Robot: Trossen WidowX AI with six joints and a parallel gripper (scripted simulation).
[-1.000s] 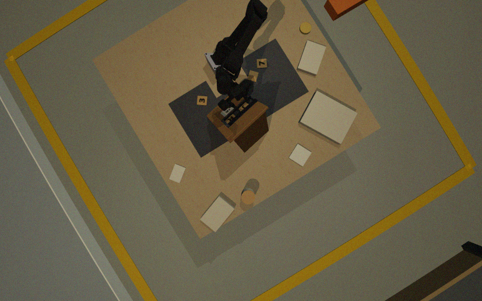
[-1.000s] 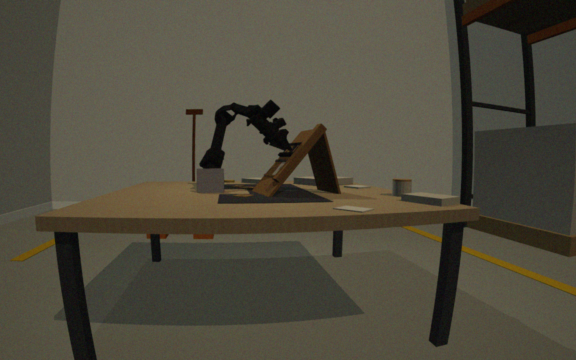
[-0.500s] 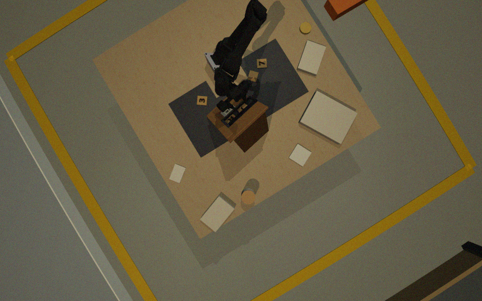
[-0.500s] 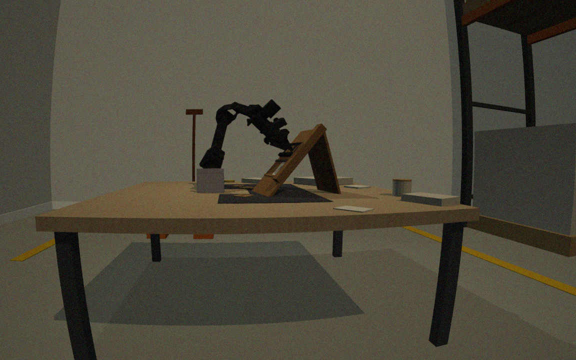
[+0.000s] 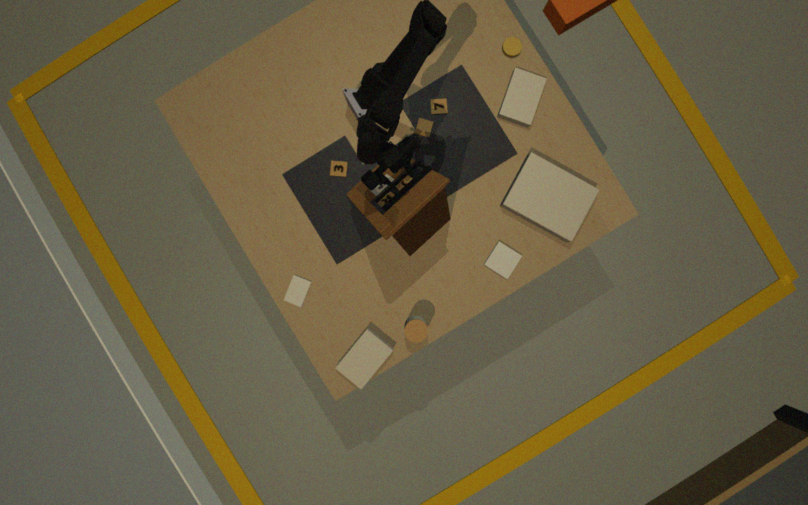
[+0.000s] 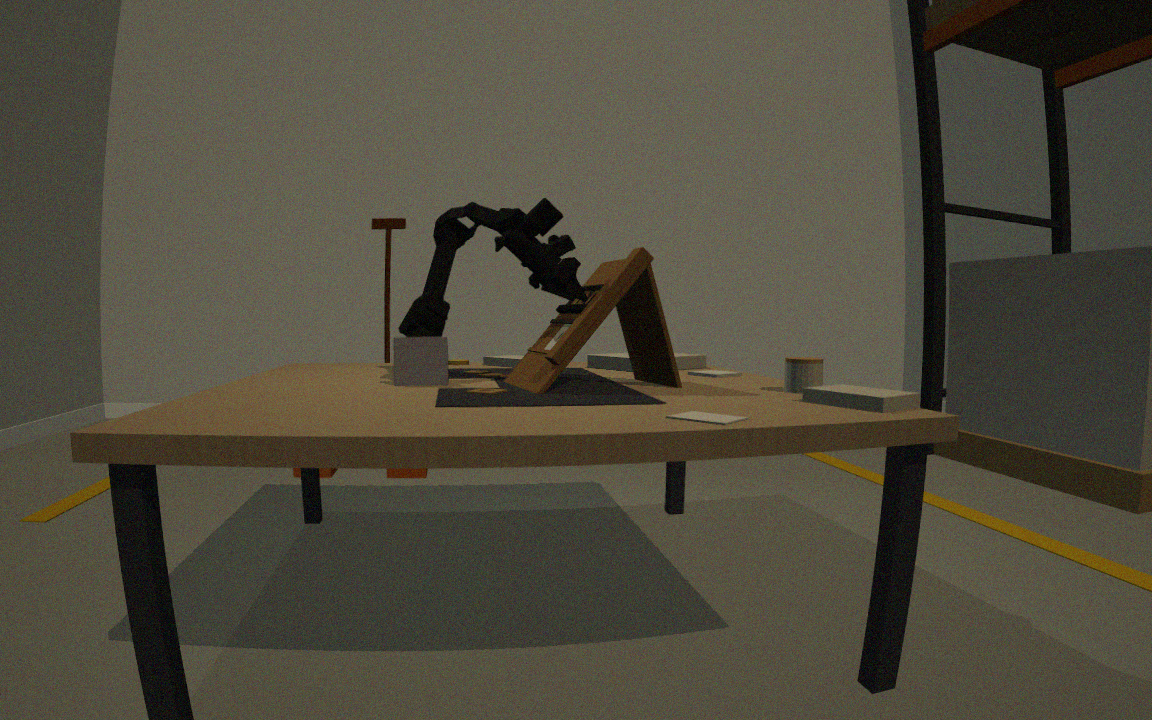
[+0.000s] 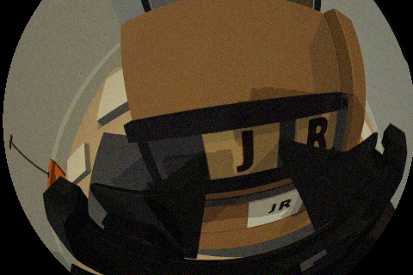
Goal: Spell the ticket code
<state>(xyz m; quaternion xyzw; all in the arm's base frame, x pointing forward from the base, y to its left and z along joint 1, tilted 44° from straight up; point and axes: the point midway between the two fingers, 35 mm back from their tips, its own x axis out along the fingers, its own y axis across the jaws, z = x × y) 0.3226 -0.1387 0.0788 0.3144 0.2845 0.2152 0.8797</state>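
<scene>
The wooden board stands tilted and carries the black rail. My gripper is shut on the J tile, which is upright between the rail's bars. The R tile sits to its right, near the rail's right end, across a narrow gap. A finger hides R's lower part. The white ticket below shows JR. The 3 tile and the 7 tile lie on the dark mat.
Another tile lies near the 7, its marking unclear. White flat boxes lie to the right of the mat in the top view. A yellow disc and an orange-topped can stand near the counter's edges.
</scene>
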